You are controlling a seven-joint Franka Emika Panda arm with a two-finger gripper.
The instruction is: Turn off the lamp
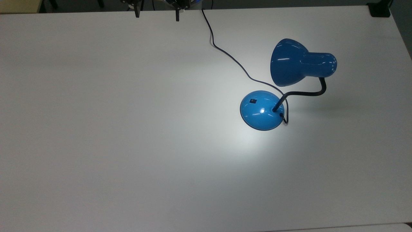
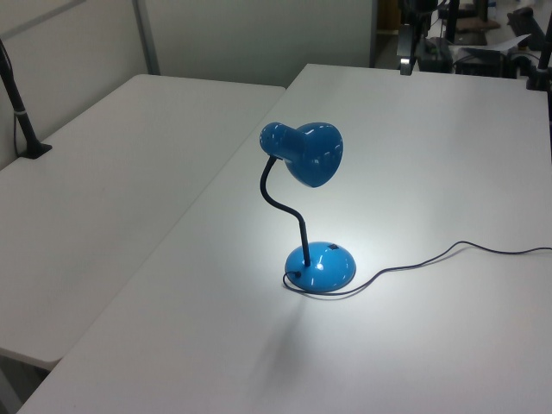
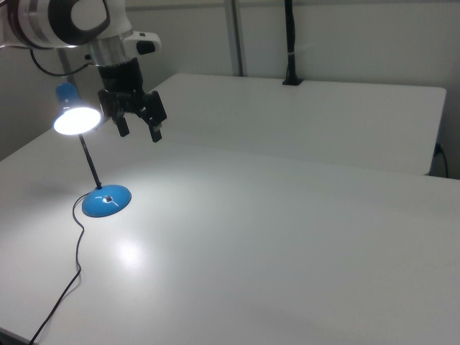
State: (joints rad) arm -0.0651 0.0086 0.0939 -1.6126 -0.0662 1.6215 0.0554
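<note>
The blue lamp is lit and stands on the white table [image 1: 128, 145]. Its bell shade [image 1: 294, 62] leans over the round base [image 1: 261, 112] on a black gooseneck [image 1: 305, 93], and a bright pool of light surrounds the base. A small black switch [image 1: 253, 101] sits on the base's top. The black cord [image 1: 225, 51] runs to the top view's upper edge. My gripper [image 1: 157, 15] is open and holds nothing, far up-left of the lamp in the top view. In the right view the gripper [image 3: 140, 134] hangs in the air just right of the glowing shade [image 3: 75, 119], above the base [image 3: 106, 201].
A second white table [image 2: 129, 155] adjoins on the left view's left, with a black clamped post [image 2: 21, 112] at its edge. A black post [image 3: 290, 43] rises behind the far table in the right view. A black block [image 1: 379, 9] sits at the top view's upper right corner.
</note>
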